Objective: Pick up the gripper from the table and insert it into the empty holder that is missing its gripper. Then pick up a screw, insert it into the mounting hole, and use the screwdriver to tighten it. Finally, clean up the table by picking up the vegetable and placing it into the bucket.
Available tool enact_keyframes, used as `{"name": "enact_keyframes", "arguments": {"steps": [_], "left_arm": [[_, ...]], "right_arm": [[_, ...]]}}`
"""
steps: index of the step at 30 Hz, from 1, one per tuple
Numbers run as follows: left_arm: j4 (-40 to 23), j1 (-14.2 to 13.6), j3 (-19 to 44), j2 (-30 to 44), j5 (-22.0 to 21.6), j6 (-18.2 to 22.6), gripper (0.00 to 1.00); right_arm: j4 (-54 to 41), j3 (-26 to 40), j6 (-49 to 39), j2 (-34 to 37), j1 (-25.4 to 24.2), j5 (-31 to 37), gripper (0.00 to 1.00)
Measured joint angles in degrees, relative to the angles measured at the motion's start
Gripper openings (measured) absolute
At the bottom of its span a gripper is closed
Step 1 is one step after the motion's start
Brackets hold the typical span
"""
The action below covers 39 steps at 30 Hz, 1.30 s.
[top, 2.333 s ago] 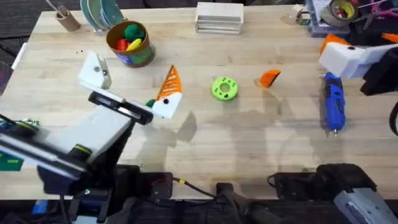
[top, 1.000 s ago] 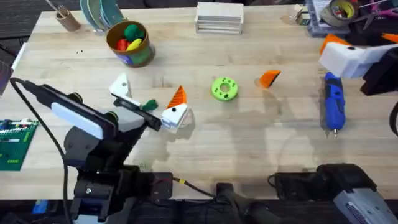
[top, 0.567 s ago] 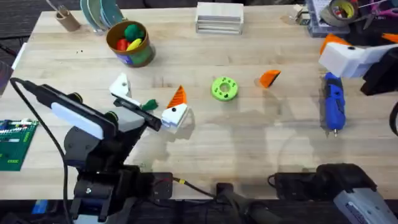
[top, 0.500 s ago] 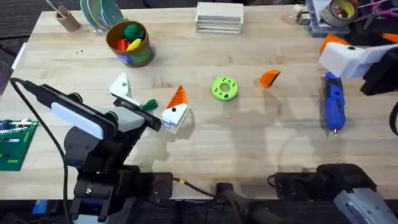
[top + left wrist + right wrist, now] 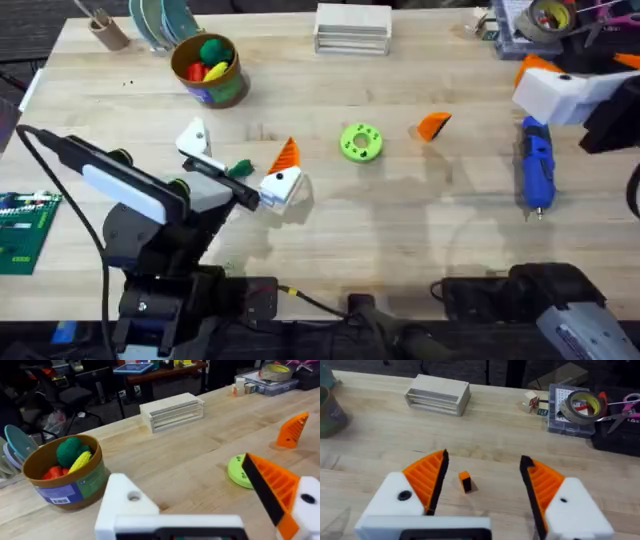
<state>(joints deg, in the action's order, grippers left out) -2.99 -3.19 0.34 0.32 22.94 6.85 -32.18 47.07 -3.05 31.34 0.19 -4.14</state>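
Right of centre on the table (image 5: 400, 240): your loose gripper (image 5: 433, 126) lies on the wood, just right of the lime-green disc (image 5: 361, 142).
Empty holder: the bare white block (image 5: 125, 505) on your left gripper (image 5: 240, 172) has no orange tip; its partner block carries an orange tip (image 5: 272, 487).
Left gripper: spread wide, grasping nothing, low over the front-left part of the table.
Vegetable: the dark green piece (image 5: 240, 168) lies between those two fingers on the tabletop.
Bucket: it stands near the back-left corner (image 5: 208, 70), with red, green and yellow toys inside.
Screwdriver: the blue tool (image 5: 535, 165) lies near the right edge, bit toward the front.
Right gripper: over the right edge (image 5: 555, 85); in your right wrist view (image 5: 482, 482) both orange pads stand apart, released, a small orange-and-black block (image 5: 465, 481) on the table beyond them.
Back edge: a pale slatted box (image 5: 352, 28) sits there.
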Motion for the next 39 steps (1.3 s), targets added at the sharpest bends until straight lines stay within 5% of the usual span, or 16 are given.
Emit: {"name": "enact_keyframes", "arguments": {"steps": [12, 28, 39], "left_arm": [[0.0, 0.0, 0.0, 0.0, 1.7, 0.0, 0.993], [-0.7, 0.0, 0.0, 0.0, 33.4, -0.5, 0.993], [-0.7, 0.0, 0.0, 0.0, 39.2, -5.6, 0.993]], "right_arm": [[0.0, 0.0, 0.0, 0.0, 0.0, 0.0, 0.924], [0.0, 0.0, 0.0, 0.0, 0.0, 0.0, 0.924], [0.0, 0.0, 0.0, 0.0, 0.0, 0.0, 0.924]]}}
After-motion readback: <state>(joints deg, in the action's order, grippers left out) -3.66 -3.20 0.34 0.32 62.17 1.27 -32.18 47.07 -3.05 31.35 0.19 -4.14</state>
